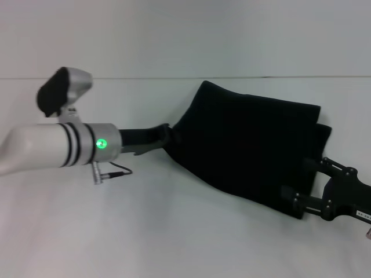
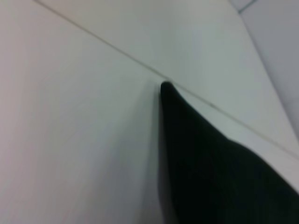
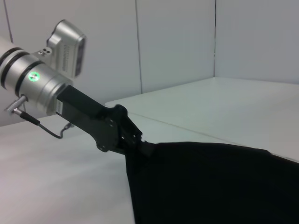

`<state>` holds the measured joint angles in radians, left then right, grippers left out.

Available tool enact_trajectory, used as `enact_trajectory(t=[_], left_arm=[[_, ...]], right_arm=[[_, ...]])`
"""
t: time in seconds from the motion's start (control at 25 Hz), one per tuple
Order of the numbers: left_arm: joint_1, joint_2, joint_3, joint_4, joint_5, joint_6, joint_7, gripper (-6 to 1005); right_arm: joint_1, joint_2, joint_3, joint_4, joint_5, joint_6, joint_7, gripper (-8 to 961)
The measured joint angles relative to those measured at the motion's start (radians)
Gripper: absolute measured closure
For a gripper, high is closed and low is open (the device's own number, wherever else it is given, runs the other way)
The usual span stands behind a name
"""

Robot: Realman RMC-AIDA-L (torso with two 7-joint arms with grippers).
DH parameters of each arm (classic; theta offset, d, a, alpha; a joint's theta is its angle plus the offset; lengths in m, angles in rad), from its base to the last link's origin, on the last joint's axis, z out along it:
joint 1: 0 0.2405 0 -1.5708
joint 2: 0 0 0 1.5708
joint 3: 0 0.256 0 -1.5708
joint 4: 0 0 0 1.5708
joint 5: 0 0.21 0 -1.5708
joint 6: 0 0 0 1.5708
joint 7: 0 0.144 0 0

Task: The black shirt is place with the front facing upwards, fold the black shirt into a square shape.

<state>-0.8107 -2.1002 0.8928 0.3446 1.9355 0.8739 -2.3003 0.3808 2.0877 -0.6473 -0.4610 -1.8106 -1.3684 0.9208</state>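
The large plain black cloth shirt (image 1: 249,145) lies folded on the white tabletop (image 1: 174,231); left gripper (image 1: 168,136) jaws pinch its left edge, right gripper (image 1: 310,185) jaws stand open at its right corner

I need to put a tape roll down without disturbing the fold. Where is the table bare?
Bare: the near table in front of the black shirt, and the far strip behind it. Crowded: left tool at the shirt's left edge, right tool at its right.
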Motion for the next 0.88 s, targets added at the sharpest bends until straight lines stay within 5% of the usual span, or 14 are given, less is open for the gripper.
enact_trajectory(t=[0.24,0.44,0.88], left_arm=[[0.087,0.044,-0.024,-0.002,-0.097,0.074,0.019,964],[0.211,0.050,-0.155,-0.008,-0.110,0.227,0.061,960],[0.411,-0.011,-0.281,-0.038,-0.110,0.478,0.189,940]], right_arm=[[0.014,0.001,0.016,-0.001,0.002,0.003,-0.003,65],[0.029,0.002,0.045,-0.002,0.002,0.008,-0.004,65],[0.057,0.006,0.117,0.009,0.002,0.031,-0.013,64]])
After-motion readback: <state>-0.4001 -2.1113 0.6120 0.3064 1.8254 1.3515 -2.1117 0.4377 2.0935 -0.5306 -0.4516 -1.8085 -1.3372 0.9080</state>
